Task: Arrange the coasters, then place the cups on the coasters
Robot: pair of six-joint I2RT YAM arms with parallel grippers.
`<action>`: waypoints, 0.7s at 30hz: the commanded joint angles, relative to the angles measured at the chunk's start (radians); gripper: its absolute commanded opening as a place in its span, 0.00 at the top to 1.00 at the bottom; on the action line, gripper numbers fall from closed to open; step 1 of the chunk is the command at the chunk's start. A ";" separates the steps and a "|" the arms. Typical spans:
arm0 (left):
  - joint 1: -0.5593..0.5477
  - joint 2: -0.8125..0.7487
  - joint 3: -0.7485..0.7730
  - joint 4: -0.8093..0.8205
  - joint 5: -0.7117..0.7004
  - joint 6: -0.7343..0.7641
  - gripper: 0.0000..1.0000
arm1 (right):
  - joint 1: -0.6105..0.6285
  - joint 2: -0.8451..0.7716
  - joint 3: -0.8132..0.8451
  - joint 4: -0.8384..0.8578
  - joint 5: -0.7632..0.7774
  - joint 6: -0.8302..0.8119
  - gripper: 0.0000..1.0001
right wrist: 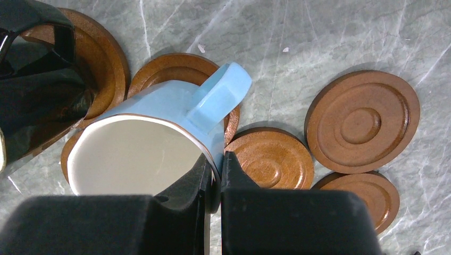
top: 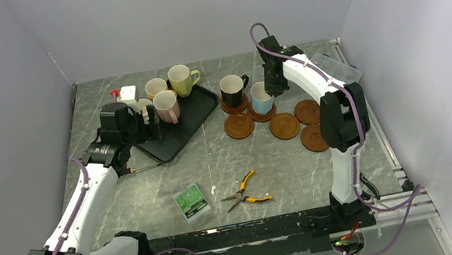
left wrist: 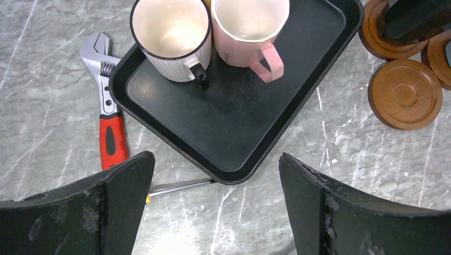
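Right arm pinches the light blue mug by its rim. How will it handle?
Probably rigid and heavyish: the light blue mug looks like glazed ceramic. The right gripper pinches one thin wall beside the handle, so it may pivot or slip on the glaze. Off-centre on the coaster beneath, it could rock.

On the tray (top: 184, 124), cups (top: 167, 106) crowd the far end, with a wrench (left wrist: 109, 122) at its left. To its right, two cups sit on coasters (top: 234, 106), with four bare coasters before them. Pliers (top: 247, 192) and a box (top: 192, 202) lie nearest.

The light blue mug (right wrist: 159, 122) hides most of its coaster (right wrist: 166, 66); the black mug (right wrist: 32, 95) is cut off at the picture's edge.
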 commanded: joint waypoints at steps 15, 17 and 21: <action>0.002 -0.019 -0.004 0.035 0.024 0.008 0.08 | 0.000 0.000 0.088 -0.007 -0.011 -0.010 0.61; 0.002 -0.019 -0.006 0.039 0.028 0.006 0.08 | 0.000 -0.004 0.093 -0.010 -0.012 -0.012 0.59; 0.003 -0.018 -0.007 0.044 0.036 0.003 0.08 | 0.000 -0.013 0.093 -0.007 -0.013 -0.010 0.56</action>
